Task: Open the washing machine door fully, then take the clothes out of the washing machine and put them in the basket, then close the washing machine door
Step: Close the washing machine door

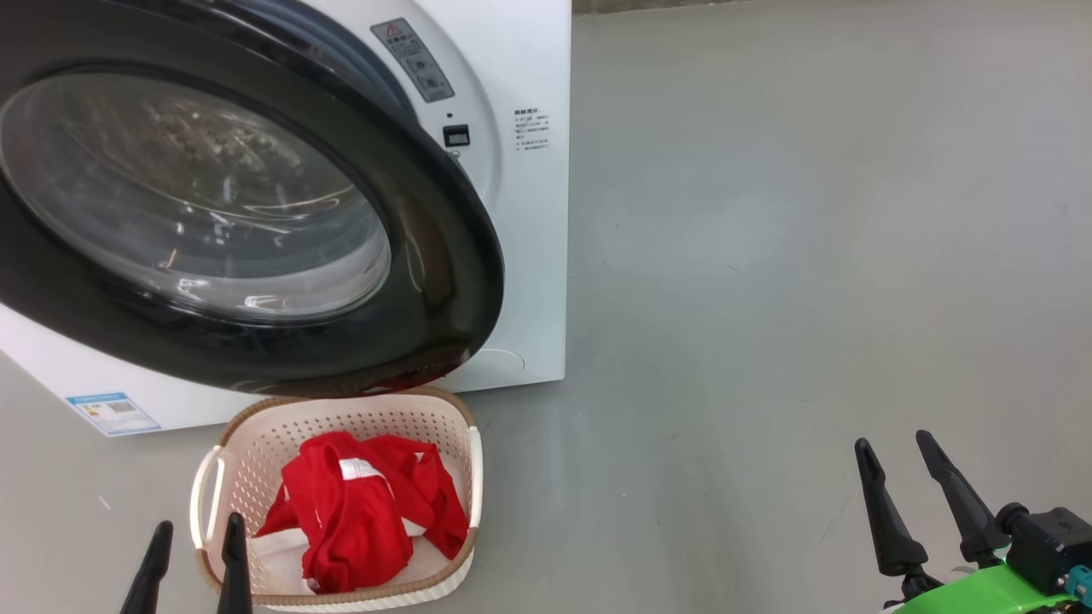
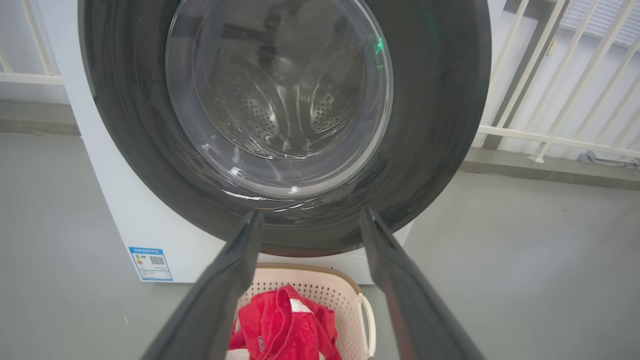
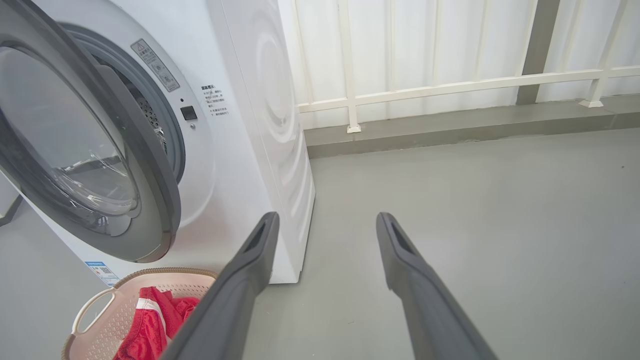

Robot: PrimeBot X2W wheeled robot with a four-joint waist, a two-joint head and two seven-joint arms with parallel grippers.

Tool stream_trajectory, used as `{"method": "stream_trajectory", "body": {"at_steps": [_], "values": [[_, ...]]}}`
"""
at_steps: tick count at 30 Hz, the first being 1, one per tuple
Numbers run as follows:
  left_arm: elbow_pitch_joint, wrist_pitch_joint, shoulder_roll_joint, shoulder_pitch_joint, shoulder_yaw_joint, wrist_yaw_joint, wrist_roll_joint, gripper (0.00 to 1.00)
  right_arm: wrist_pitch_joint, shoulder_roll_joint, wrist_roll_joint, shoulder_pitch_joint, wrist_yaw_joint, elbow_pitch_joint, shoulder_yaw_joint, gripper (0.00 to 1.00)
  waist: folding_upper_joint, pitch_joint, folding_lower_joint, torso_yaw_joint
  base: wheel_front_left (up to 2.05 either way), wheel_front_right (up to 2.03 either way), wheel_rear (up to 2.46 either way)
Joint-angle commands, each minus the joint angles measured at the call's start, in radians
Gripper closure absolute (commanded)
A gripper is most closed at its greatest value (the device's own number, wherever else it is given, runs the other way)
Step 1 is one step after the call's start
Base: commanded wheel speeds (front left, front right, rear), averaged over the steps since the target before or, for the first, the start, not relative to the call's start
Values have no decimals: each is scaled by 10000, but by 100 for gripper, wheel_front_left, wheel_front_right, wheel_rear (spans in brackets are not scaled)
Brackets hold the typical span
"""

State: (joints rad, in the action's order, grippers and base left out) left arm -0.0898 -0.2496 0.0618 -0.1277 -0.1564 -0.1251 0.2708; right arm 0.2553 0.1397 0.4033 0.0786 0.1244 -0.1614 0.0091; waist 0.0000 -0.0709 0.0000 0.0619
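Note:
The washing machine door [image 1: 213,213] with its black rim and glass bowl stands partly ajar in front of the white washing machine [image 1: 520,213]. The red clothes [image 1: 358,512] lie in the cream basket [image 1: 256,443] on the floor below the door. My left gripper [image 1: 192,546] is open and empty, its fingers at the basket's near left corner. In the left wrist view the left gripper [image 2: 310,220] points at the door [image 2: 285,115], above the basket [image 2: 345,295] and clothes [image 2: 280,325]. My right gripper [image 1: 900,448] is open and empty over bare floor at the right.
Grey floor [image 1: 810,256] stretches to the right of the machine. A white railing [image 3: 450,85] and a low kerb run along the back wall. A blue sticker [image 1: 111,411] sits low on the machine's front.

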Motion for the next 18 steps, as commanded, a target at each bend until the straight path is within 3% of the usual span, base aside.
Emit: {"method": "stream_trajectory", "body": {"at_steps": [1,8,9,11,12,18], "values": [[185,-122,43,226,-365,-56,2,0,65,142,-90,-223,63,246,132,0,0,8,0,-19,0,0,0],[181,-122,22,217,-287,-56,39,0,65,116,-55,-322,63,283,215,0,0,69,0,-177,0,0,0],[190,-122,19,217,-256,-56,40,0,65,114,-37,-347,63,289,253,47,0,89,0,-228,0,0,0],[208,-122,11,215,-206,-56,47,0,65,104,8,-421,63,290,331,76,0,112,0,-330,0,0,0],[216,-122,4,221,-178,-56,55,0,65,94,32,-467,63,298,347,97,0,129,0,-408,0,0,0],[245,-122,-41,238,-5,-56,79,0,65,-7,124,-864,63,292,793,100,0,167,0,-968,0,0,0]]}}
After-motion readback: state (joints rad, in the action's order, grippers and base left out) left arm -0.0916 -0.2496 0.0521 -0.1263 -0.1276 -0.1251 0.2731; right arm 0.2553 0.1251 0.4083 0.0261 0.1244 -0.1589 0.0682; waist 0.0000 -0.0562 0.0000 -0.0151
